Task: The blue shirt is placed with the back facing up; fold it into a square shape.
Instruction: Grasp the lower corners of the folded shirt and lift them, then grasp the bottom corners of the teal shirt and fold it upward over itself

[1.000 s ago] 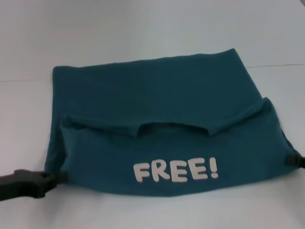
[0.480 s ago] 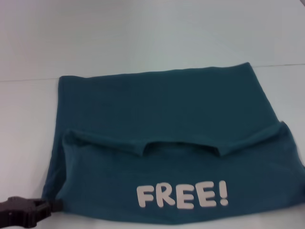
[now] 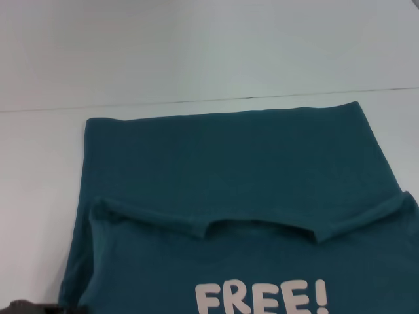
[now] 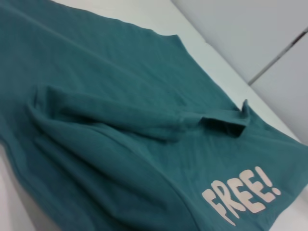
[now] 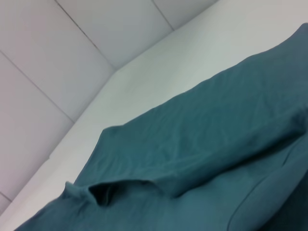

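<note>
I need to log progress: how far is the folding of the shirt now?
Done: the dark teal-blue knit T-shirt has its collar part with the white "FREE!" print folded over the body. In hand: the shirt's edges, one in each gripper; the left end effector barely shows. Left: more folds to reach a square.

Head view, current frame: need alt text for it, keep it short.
A blue shirt lies on a white table, its near part folded up so the neckline and white "FREE!" lettering face up. A sliver of the left gripper shows at the bottom left corner.
</note>
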Controlling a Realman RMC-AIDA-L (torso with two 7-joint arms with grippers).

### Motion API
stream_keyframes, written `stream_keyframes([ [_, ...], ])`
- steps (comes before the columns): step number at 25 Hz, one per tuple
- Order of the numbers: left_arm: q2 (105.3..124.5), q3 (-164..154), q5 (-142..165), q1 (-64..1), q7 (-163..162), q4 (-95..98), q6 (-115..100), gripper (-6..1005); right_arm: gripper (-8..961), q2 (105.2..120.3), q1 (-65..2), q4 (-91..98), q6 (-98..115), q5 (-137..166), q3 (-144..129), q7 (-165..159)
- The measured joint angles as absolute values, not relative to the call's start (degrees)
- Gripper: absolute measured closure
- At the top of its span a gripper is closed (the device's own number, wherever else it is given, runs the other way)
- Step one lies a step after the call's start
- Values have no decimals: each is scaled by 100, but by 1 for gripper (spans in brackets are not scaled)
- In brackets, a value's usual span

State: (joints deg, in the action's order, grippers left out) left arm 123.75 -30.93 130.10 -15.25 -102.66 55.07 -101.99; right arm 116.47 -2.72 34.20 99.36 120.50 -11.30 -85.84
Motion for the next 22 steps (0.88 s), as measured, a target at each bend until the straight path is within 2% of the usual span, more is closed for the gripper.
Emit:
stream_keyframes([
  [12,12400,-2864,13025,-1350,-10097,5464,-10479,972,910,11653,-69,3404,10097,12100,-896,-8424],
  [17,12335,-2814,13024,-1670,-10178,5415,-10373,972,910,11627,-256,3401,10058,12075,-757,-8460],
  [22,12184,-2710,12952,-2094,-10325,5307,-10051,972,910,11537,-685,3394,9993,12066,-280,-8571],
])
